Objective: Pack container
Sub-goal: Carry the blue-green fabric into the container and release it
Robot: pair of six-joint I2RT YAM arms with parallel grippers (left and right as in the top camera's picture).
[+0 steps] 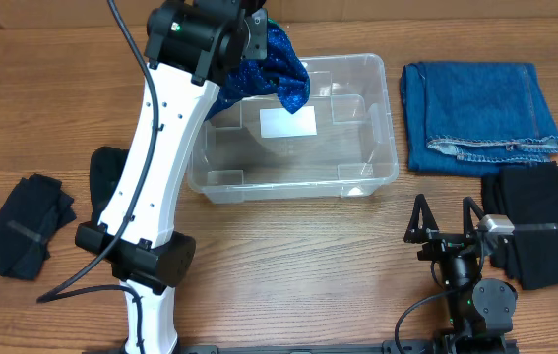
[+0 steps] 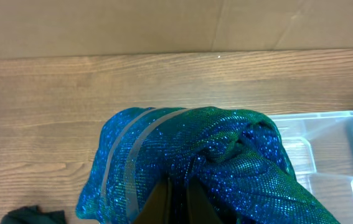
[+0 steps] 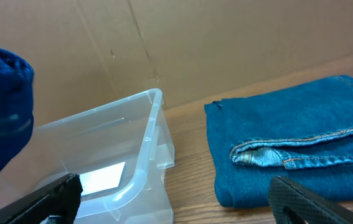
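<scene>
The clear plastic container [image 1: 377,162] sits at the table's middle back, with a white label [image 1: 287,123] on its bottom. My left gripper [image 2: 177,202] is shut on a shiny blue-green cloth [image 1: 277,64] and holds it in the air over the container's back left corner. In the left wrist view the cloth [image 2: 188,155] drapes over the fingers, with the container rim [image 2: 325,118] at the right. My right gripper [image 1: 446,218] is open and empty, raised above the table near the container's front right corner. The right wrist view shows the container corner [image 3: 151,118] ahead.
Folded blue jeans [image 1: 480,118] lie right of the container and also show in the right wrist view [image 3: 288,143]. A black cloth [image 1: 539,221] lies in front of the jeans. Another black cloth [image 1: 25,224] lies at the far left, and one [image 1: 109,172] beside the left arm.
</scene>
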